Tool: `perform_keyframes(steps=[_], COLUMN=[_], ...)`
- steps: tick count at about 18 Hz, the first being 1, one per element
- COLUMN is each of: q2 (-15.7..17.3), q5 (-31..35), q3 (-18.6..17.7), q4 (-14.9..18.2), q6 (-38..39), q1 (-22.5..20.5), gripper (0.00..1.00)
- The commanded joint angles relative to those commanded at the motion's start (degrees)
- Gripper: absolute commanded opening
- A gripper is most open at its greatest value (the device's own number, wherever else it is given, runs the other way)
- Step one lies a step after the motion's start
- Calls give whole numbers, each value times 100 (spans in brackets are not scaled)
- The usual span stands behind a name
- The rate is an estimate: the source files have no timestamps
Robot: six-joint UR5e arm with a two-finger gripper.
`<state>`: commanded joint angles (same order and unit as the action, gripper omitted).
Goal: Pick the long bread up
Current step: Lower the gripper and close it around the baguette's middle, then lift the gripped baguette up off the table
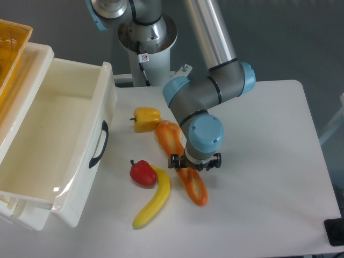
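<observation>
Overhead, the jaws [195,164] straddle the long bread [183,161] on the white table [269,161] — grip state unclear — grey wall behind.

My gripper [194,164] sits low over the middle of the long bread [194,188], which lies on the white table [269,161] beside a banana [154,200] and red pepper [142,172].
</observation>
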<state>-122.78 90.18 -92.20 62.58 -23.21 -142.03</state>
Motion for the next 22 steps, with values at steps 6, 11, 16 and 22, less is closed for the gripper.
perform_keyframes(steps=[6,11,16,22], q2=[-80,-62,8,-27], q5=[0,0,35,18], q3=[106,106,124,325], q4=[0,9,9,0], q6=[80,54,10,-140], q1=[35,35,35,0], gripper=[94,58,0,0])
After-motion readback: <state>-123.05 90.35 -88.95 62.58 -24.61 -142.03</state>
